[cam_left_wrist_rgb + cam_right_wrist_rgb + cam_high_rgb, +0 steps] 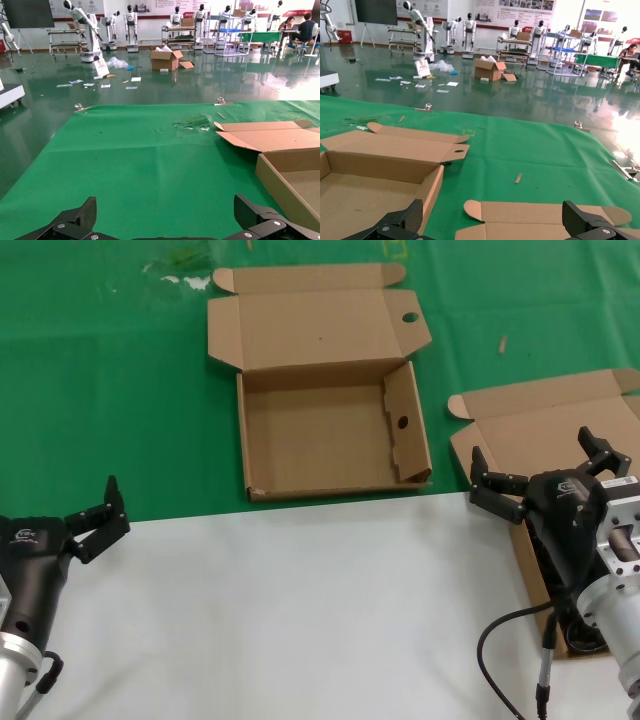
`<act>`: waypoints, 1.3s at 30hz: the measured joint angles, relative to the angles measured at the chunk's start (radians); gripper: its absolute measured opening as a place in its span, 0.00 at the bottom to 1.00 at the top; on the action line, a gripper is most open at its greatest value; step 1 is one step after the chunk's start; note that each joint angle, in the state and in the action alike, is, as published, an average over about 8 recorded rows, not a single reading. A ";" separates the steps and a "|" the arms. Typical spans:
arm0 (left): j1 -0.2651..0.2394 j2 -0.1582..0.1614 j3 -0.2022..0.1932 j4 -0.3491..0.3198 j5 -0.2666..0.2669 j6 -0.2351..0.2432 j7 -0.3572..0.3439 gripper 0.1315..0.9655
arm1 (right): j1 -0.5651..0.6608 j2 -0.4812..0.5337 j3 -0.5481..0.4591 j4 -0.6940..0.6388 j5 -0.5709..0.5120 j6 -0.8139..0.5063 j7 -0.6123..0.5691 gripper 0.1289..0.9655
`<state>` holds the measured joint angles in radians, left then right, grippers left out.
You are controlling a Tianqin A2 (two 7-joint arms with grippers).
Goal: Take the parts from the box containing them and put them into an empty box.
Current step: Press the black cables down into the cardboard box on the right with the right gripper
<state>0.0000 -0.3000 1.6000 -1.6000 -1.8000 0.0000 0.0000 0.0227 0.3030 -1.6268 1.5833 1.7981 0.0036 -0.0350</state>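
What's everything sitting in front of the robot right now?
Empty box: one, brown cardboard, lid open, centre of the green cloth.
Box containing the parts: one, brown cardboard, lid open, on the robot's right, partly hidden by its arm.
Parts: not clearly visible; the box interior is mostly hidden.
Green cloth: one, covers the far half of the table.
White surface: one, near half of the table.
Left gripper: black, open, at the white surface's left edge.
Right gripper: black, open, over the right-hand box.
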 joint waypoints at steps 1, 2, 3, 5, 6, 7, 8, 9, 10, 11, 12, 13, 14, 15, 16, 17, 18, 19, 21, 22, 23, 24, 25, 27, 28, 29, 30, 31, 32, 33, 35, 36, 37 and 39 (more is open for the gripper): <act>0.000 0.000 0.000 0.000 0.000 0.000 0.000 1.00 | 0.000 0.000 0.000 0.000 0.000 0.000 0.000 1.00; 0.000 0.000 0.000 0.000 0.000 0.000 0.000 1.00 | 0.000 0.000 0.000 0.000 0.000 0.000 0.000 1.00; 0.000 0.000 0.000 0.000 0.000 0.000 0.000 1.00 | 0.000 0.000 0.000 0.000 0.000 0.000 0.000 1.00; 0.000 0.000 0.000 0.000 0.000 0.000 0.000 1.00 | 0.000 0.000 0.000 0.000 0.000 0.000 0.000 1.00; 0.000 0.000 0.000 0.000 0.000 0.000 0.000 1.00 | 0.000 0.000 0.000 0.000 0.000 0.000 0.000 1.00; 0.000 0.000 0.000 0.000 0.000 0.000 0.000 1.00 | 0.000 0.000 0.000 0.000 0.000 0.000 0.000 1.00; 0.000 0.000 0.000 0.000 0.000 0.000 0.000 1.00 | 0.000 0.000 0.000 0.000 0.000 0.000 0.000 1.00; 0.000 0.000 0.000 0.000 0.000 0.000 0.000 1.00 | 0.000 0.000 0.000 0.000 0.000 0.000 0.000 1.00; 0.000 0.000 0.000 0.000 0.000 0.000 0.000 1.00 | 0.000 0.000 0.000 0.000 0.000 0.000 0.000 1.00; 0.000 0.000 0.000 0.000 0.000 0.000 0.000 1.00 | 0.000 0.000 0.000 0.000 0.000 0.000 0.000 1.00; 0.000 0.000 0.000 0.000 0.000 0.000 0.000 1.00 | 0.000 0.000 0.000 0.000 0.000 0.000 0.000 1.00; 0.000 0.000 0.000 0.000 0.000 0.000 0.000 1.00 | 0.000 0.000 0.001 0.000 -0.002 -0.001 -0.002 1.00; 0.000 0.000 0.000 0.000 0.000 0.000 0.000 1.00 | -0.001 0.002 0.001 0.000 -0.005 -0.003 -0.005 1.00; 0.000 0.000 0.000 0.000 0.000 0.000 0.000 1.00 | -0.001 0.004 0.003 0.000 -0.009 -0.007 -0.011 1.00; 0.000 0.000 0.000 0.000 0.000 0.000 0.000 1.00 | -0.002 0.005 0.006 -0.002 -0.013 -0.014 -0.020 1.00; 0.000 0.000 0.000 0.000 0.000 0.000 0.000 1.00 | -0.003 0.006 0.012 -0.003 -0.017 -0.025 -0.035 1.00; 0.000 0.000 0.000 0.000 0.000 0.000 0.000 1.00 | -0.004 0.007 0.020 -0.005 -0.020 -0.039 -0.053 1.00; 0.000 0.000 0.000 0.000 0.000 0.000 0.000 1.00 | -0.006 0.008 0.030 -0.007 -0.023 -0.057 -0.075 1.00; 0.000 0.000 0.000 0.000 0.000 0.000 0.000 1.00 | -0.013 0.013 0.057 -0.011 -0.021 -0.106 -0.128 1.00; 0.000 0.000 0.000 0.000 0.000 0.000 0.000 1.00 | -0.017 0.017 0.072 -0.013 -0.017 -0.134 -0.157 1.00; 0.000 0.000 0.000 0.000 0.000 0.000 0.000 1.00 | -0.023 0.022 0.089 -0.013 -0.010 -0.164 -0.186 1.00; 0.000 0.000 0.000 0.000 0.000 0.000 0.000 1.00 | -0.031 0.030 0.106 -0.012 -0.001 -0.196 -0.215 1.00; 0.000 0.000 0.000 0.000 0.000 0.000 0.000 1.00 | -0.039 0.041 0.122 -0.010 0.007 -0.226 -0.240 1.00; 0.000 0.000 0.000 0.000 0.000 0.000 0.000 1.00 | -0.062 0.071 0.156 -0.001 0.027 -0.290 -0.287 1.00; 0.000 0.000 0.000 0.000 0.000 0.000 0.000 1.00 | -0.076 0.090 0.173 0.006 0.038 -0.322 -0.306 1.00; 0.000 0.000 0.000 0.000 0.000 0.000 0.000 1.00 | -0.092 0.112 0.190 0.014 0.049 -0.356 -0.323 1.00; 0.000 0.000 0.000 0.000 0.000 0.000 0.000 1.00 | -0.109 0.134 0.209 0.023 0.061 -0.390 -0.338 1.00; 0.000 0.000 0.000 0.000 0.000 0.000 0.000 1.00 | -0.127 0.157 0.227 0.033 0.073 -0.424 -0.352 1.00; 0.000 0.000 0.000 0.000 0.000 0.000 0.000 1.00 | -0.147 0.181 0.248 0.042 0.086 -0.461 -0.367 1.00; 0.000 0.000 0.000 0.000 0.000 0.000 0.000 1.00 | -0.167 0.206 0.269 0.051 0.099 -0.499 -0.383 1.00; 0.000 0.000 0.000 0.000 0.000 0.000 0.000 1.00 | -0.209 0.257 0.313 0.062 0.123 -0.577 -0.420 1.00; 0.000 0.000 0.000 0.000 0.000 0.000 0.000 1.00 | -0.228 0.283 0.337 0.063 0.134 -0.617 -0.442 1.00; 0.000 0.000 0.000 0.000 0.000 0.000 0.000 1.00 | -0.246 0.308 0.359 0.060 0.142 -0.654 -0.466 1.00; 0.000 0.000 0.000 0.000 0.000 0.000 0.000 1.00 | -0.276 0.360 0.401 0.044 0.153 -0.723 -0.519 1.00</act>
<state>0.0000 -0.3000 1.6000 -1.6000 -1.7999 0.0000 0.0000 -0.2533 0.6627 -1.2257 1.6278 1.9514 -0.7190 -0.5536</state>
